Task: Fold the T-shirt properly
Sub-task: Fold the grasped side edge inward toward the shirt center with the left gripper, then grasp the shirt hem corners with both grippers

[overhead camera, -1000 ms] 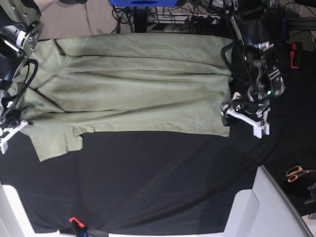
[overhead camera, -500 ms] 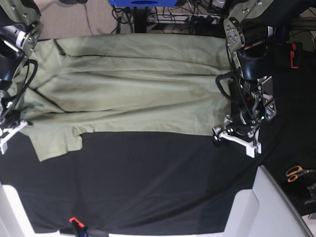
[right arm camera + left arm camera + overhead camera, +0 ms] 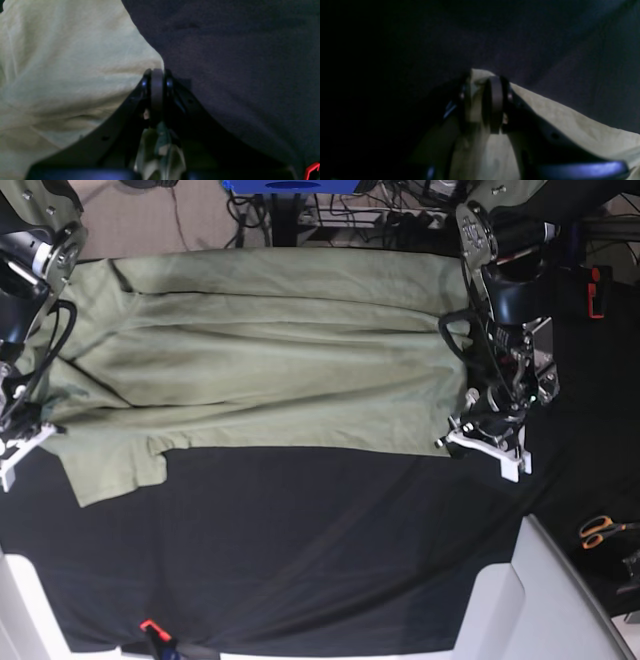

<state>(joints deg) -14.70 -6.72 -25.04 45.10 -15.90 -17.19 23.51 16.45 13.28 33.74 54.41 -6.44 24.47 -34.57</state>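
My right gripper pinches the pale sage-green cotton T-shirt, spread flat on black table cloth: left gripper is closing on hem corner, right gripper clamps shoulder-side edge. Risk: thin bite slips on lifting, fold skews

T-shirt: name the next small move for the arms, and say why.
Probably close the left gripper, then lift both pinched corners together. The left gripper has T-shirt fabric between its jaws at the hem corner, the right gripper is shut at the opposite edge, and the shirt lies flat on the black cloth.
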